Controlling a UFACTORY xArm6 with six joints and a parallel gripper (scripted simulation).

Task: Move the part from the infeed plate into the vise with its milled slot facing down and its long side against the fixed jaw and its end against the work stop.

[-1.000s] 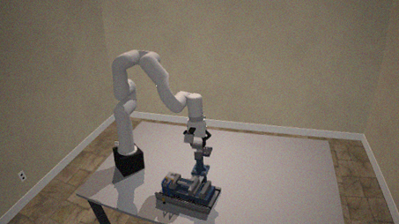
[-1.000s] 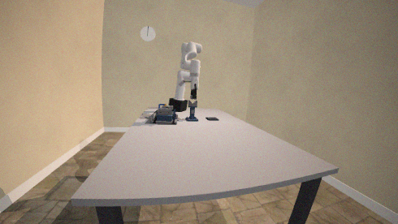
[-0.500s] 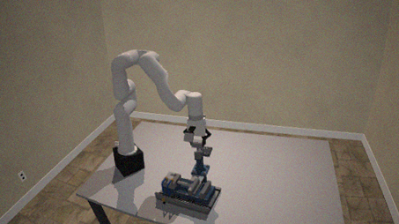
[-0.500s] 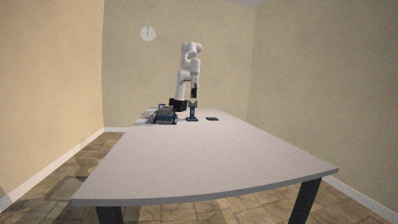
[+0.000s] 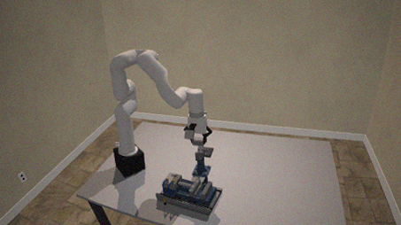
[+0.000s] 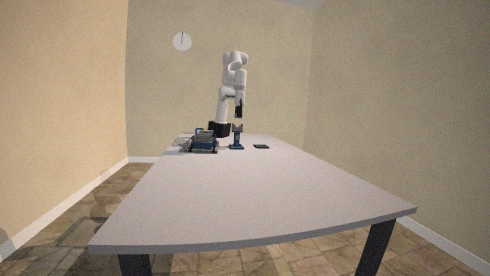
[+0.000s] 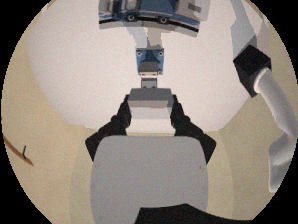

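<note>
My gripper [image 5: 198,140] is shut on the part [image 7: 149,107], a light grey block, and holds it in the air above the V-block [image 5: 201,166]. In the wrist view the part sits between the two dark fingers, with the V-block [image 7: 150,60] just beyond it. In the exterior view the gripper [image 6: 238,109] hangs over the V-block [image 6: 237,138]. I cannot tell which way the part's slot faces.
The dark infeed plate [image 6: 261,146] lies flat on the table to the right of the V-block, with nothing on it. The arm's black base [image 5: 128,161] stands at the table's left edge. A grey strip runs along the front of the vise [image 5: 182,205].
</note>
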